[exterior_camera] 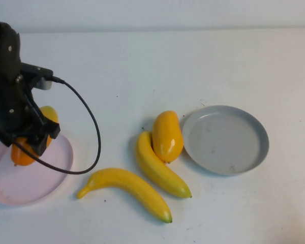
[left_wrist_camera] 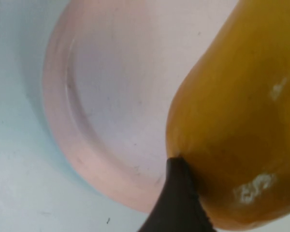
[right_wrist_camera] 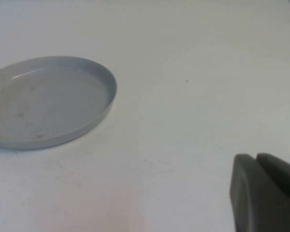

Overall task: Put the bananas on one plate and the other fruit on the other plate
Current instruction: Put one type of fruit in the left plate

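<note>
A: Left gripper (exterior_camera: 28, 140)?
B: Over the pink plate (exterior_camera: 51, 178) at the table's left, clamped on one mango-like fruit (left_wrist_camera: 241, 125) — a finger (left_wrist_camera: 181, 203) presses its skin.
A: Right gripper (right_wrist_camera: 261, 193)?
B: Fingers pressed together, empty, low over bare table near the grey-blue plate (exterior_camera: 254, 124).
A: Remaining items?
B: Second mango-like fruit (exterior_camera: 167, 135) touches one banana (exterior_camera: 160, 168) just left of the grey plate; other banana (exterior_camera: 129, 189) lies nearer the front — both bananas on the table

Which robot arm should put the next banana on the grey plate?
Probably the right. Its shut right pincer sits by the empty grey plate, though away from both bananas. The left pincer is busy holding a mango over the pink plate.
</note>
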Tool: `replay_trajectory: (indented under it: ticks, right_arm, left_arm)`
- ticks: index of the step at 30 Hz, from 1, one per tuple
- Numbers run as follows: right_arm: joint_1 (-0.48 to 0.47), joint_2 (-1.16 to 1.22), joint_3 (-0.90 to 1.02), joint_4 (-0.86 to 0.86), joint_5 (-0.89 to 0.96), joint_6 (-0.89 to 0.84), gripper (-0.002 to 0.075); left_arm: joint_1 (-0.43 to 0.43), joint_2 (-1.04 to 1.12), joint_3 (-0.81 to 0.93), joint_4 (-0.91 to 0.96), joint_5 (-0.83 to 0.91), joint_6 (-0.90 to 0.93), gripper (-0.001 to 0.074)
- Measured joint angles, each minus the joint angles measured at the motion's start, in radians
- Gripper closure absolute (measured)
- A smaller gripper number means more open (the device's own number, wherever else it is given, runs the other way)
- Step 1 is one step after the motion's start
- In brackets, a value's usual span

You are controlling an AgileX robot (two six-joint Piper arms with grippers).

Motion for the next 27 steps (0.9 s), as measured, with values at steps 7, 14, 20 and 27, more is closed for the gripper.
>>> replay_trajectory:
  ticks: [7,14,20,27]
  right_arm:
    - [0.0,0.0,0.0,0.0,0.0,0.0,0.0744]
    - [0.0,0.0,0.0,0.0,0.0,0.0,0.0744]
    - [0.0,0.0,0.0,0.0,0.0,0.0,0.0744]
    - [0.0,0.0,0.0,0.0,0.0,0.0,0.0744]
  left_arm:
    - [0.04,0.032,0.105,0.0,-0.037,-0.022,0.0272]
    - [0.041,0.028,0.214,-0.008,-0.14,-0.029,0.0272]
    - [0.041,0.028,0.225,-0.01,-0.152,-0.029,0.0136]
    - [0.035,-0.047,0.206,-0.01,-0.12,-0.034,0.0066]
